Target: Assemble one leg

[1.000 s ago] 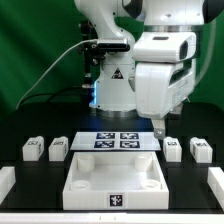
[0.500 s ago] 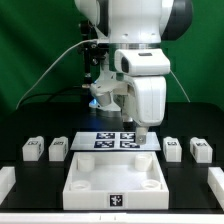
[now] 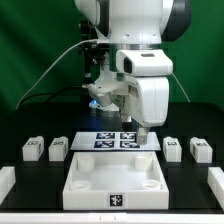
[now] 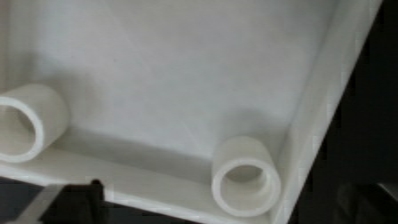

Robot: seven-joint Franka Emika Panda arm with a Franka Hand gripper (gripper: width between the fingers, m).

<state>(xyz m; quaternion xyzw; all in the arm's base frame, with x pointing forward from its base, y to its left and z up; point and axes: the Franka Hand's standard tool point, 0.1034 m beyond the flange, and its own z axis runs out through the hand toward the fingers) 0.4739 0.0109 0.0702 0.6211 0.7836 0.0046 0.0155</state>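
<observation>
Four small white legs with marker tags lie on the black table: two on the exterior view's left [image 3: 32, 150] [image 3: 58, 150] and two on its right [image 3: 173, 148] [image 3: 201, 150]. The large white tabletop [image 3: 75, 182] lies at the front centre, its hollow side up. My gripper [image 3: 140, 130] hangs above the marker board [image 3: 105, 140], behind the tabletop and apart from every leg. In the wrist view the gripper [image 4: 222, 205] is open and empty; its dark fingertips [image 4: 80, 198] stand far apart. That view looks down into the tabletop [image 4: 178, 70] with two round corner sockets [image 4: 22, 120] [image 4: 246, 175].
White blocks stand at the table's front corners on the exterior view's left [image 3: 5, 182] and right [image 3: 216, 186]. The robot's base [image 3: 112, 85] and cables stand behind the marker board, before a green backdrop.
The arm's wrist has swung from the exterior view's right toward the centre and the gripper has come down over the marker board. In the last half second it has barely moved.
</observation>
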